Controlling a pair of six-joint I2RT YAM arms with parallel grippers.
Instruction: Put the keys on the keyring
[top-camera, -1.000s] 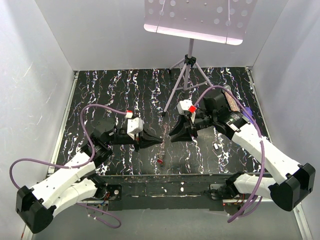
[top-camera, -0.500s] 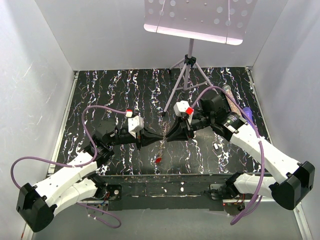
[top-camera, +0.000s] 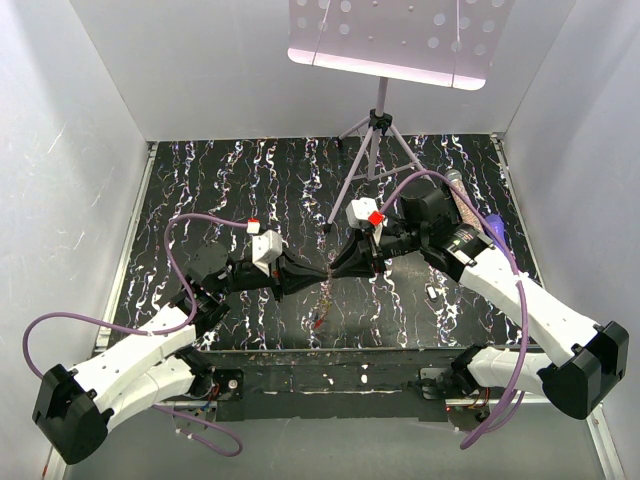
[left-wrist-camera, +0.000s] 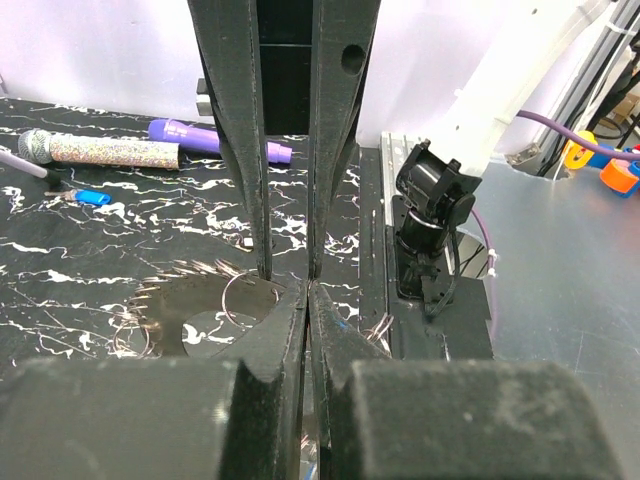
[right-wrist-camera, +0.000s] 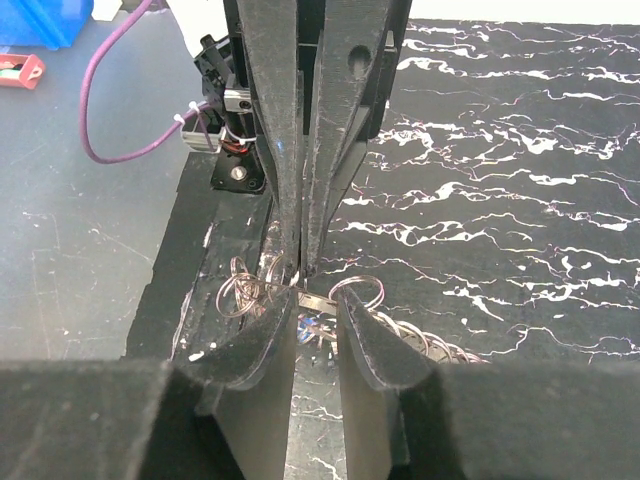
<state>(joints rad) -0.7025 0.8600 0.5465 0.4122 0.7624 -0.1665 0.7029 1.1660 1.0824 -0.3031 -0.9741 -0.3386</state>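
grey beaded metal keyring hangs toward 6 o'clock from the clenched left tool over the black marbled worktop; right tool at its 3 o'clock, jaws narrowly apart, grip unclear. likely threading: next needs fine alignment.

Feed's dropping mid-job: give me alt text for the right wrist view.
The right claw, fingers slightly apart, meets the shut left claw tip to tip over the black marbled table. Small metal rings and the beaded keyring bunch where they meet.
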